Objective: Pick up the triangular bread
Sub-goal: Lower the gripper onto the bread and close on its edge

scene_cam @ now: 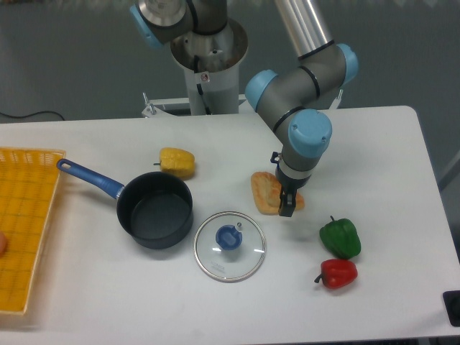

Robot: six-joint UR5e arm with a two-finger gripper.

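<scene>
Claw (287,207) position: low over the right part of the triangular bread (264,192), which lies flat near the middle of the table (374,144). I cannot tell how far the fingers are spread or whether they grip the crust. I judge the step as final approach. Next, I would confirm the fingers straddle the bread, close, then lift clear of the glass lid (230,246).

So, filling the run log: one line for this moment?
gripper: over bread, state unclear | flat golden-orange triangular bread: on white table | lift: not yet
</scene>
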